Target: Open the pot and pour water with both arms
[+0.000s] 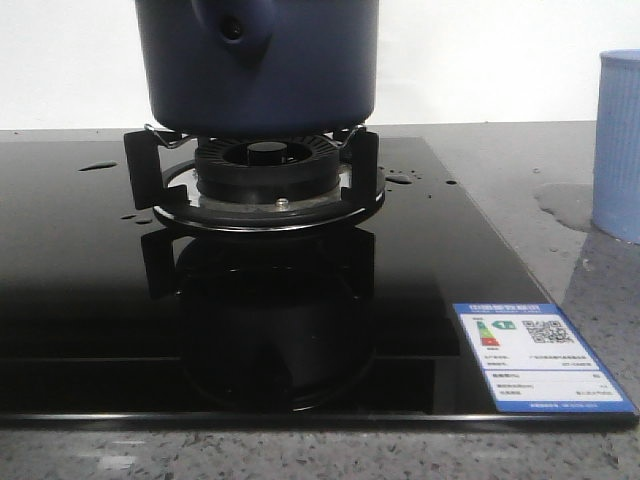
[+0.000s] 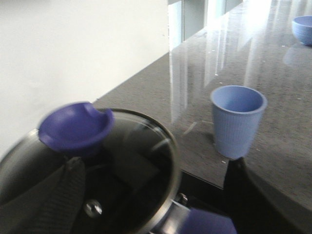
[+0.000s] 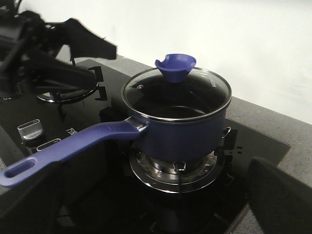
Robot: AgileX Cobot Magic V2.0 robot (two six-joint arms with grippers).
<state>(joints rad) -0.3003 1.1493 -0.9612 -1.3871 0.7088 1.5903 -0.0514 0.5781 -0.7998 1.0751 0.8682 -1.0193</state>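
The pot [image 1: 258,70] sits on the burner [image 1: 266,172] of a black glass stove [image 1: 90,280], which lies on a grey speckled counter [image 1: 520,150]. In the front view its dark blue wall fills the top of the frame, with the handle socket and its round hole facing the camera. The right wrist view shows the whole pot [image 3: 183,134]: a glass lid [image 3: 176,95] with a metal rim closes it, a blue knob [image 3: 175,67] stands on the lid, and a long blue handle [image 3: 73,146] reaches out over the stove. Water drops [image 1: 400,178] lie on the glass right of the burner, and a wet patch [image 1: 562,205] spreads on the counter further right. A pale blue ribbed cup [image 1: 618,145] stands by that patch, well right of the pot. A label [image 1: 535,355] sticks to the stove's near right corner.

The left gripper [image 2: 151,195] hangs beside the pot, pointing toward the lid [image 2: 122,170], its dark fingers [image 2: 58,200] apart, near the knob [image 2: 75,127] and gripping nothing. The cup [image 2: 238,121] stands beyond, and a blue bowl [image 2: 303,28] far off on the counter. The right gripper [image 3: 156,209] shows only dark finger edges at the frame corners, spread wide and empty
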